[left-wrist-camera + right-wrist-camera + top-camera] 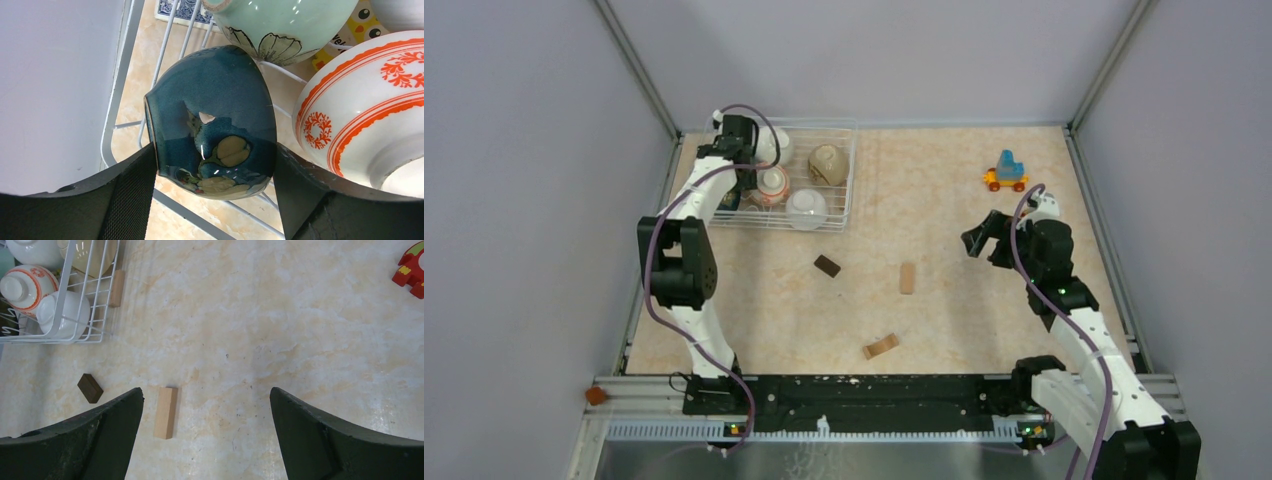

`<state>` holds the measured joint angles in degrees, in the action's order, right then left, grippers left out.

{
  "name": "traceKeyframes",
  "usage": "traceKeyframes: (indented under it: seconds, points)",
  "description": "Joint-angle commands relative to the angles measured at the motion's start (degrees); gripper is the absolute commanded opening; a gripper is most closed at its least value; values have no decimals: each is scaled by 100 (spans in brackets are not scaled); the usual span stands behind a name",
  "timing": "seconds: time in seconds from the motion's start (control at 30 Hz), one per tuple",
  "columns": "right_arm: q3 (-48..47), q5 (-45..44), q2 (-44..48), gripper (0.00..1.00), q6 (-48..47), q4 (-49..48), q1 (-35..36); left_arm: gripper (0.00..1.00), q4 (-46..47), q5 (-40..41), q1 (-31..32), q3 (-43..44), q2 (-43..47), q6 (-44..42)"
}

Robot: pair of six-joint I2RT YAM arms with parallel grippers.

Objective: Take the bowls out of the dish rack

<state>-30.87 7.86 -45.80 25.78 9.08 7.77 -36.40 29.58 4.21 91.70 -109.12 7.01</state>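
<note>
The dish rack (848, 180) stands at the far left of the table. It holds a white bowl (806, 208), a tan bowl (828, 165) and an orange-red patterned bowl (772, 186). My left gripper (736, 180) reaches down into the rack's left side. In the left wrist view its jaws (215, 170) press on both sides of a dark blue glazed bowl (215, 125) lying on its side over the rack wires (117, 95). A pale-green bowl (280, 25) and the orange-red bowl (365, 105) lie beside it. My right gripper (980, 240) is open and empty above the bare table.
A toy vehicle (1006, 172) stands at the far right. A dark wooden block (827, 265), a light block (907, 278) and another block (881, 346) lie on the middle of the table. The light block (165, 412) lies to the left of my right gripper.
</note>
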Motion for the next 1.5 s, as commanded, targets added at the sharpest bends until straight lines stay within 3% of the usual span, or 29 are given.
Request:
traceKeyframes:
  seconds: [0.0, 0.27, 0.9, 1.47]
  points:
    - [-322, 32, 77, 96, 10, -118, 31, 60, -29, -126, -35, 102, 417, 145]
    - [-349, 68, 71, 96, 6, -102, 32, 59, 56, -82, 126, 86, 688, 125]
    - [-384, 85, 79, 96, -9, -100, 32, 59, 125, 1551, 894, 160, 612, -466]
    - [-481, 59, 71, 96, -36, -54, 32, 60, 106, 1071, 935, 427, 1053, -269]
